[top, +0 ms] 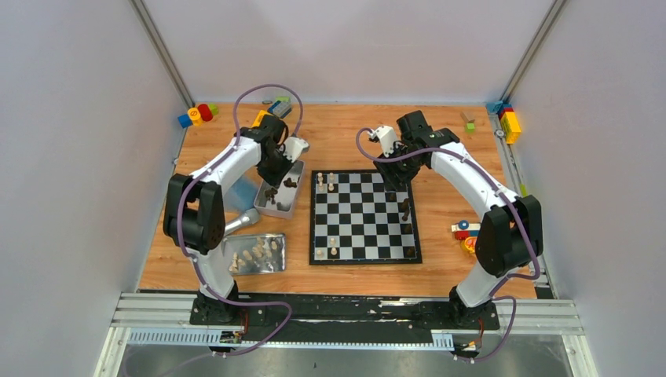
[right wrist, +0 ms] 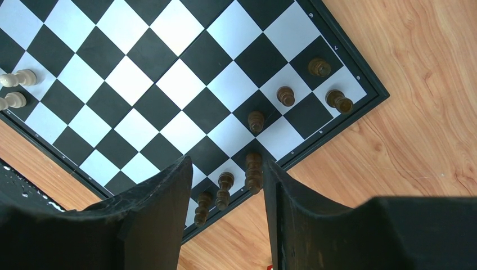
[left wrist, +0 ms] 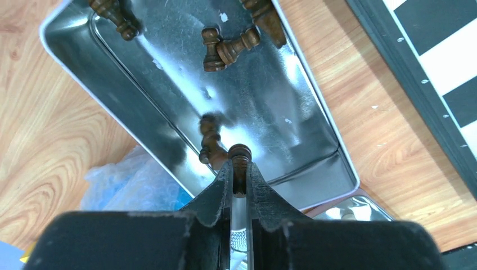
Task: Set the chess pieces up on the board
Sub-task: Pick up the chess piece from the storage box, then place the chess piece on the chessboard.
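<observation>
The checkered board (top: 365,216) lies mid-table. My left gripper (top: 272,182) hangs over a metal tray (top: 292,206) left of the board. In the left wrist view this gripper (left wrist: 240,169) is shut on a dark brown chess piece (left wrist: 240,152), whose head pokes out past the fingertips. More dark pieces (left wrist: 225,50) lie in that tray (left wrist: 140,129). My right gripper (top: 395,179) is open over the board's far right corner. Its fingers (right wrist: 228,166) straddle standing dark pieces (right wrist: 253,171) at the board's edge without touching them. Several pale pieces (right wrist: 19,77) stand across the board (right wrist: 140,79).
A second metal tray (top: 275,265) with several pale pieces sits near the left arm's base. Toy blocks lie at the far left (top: 198,115), far right (top: 509,122) and right of the board (top: 466,232). A crumpled plastic bag (left wrist: 135,180) lies beside the tray.
</observation>
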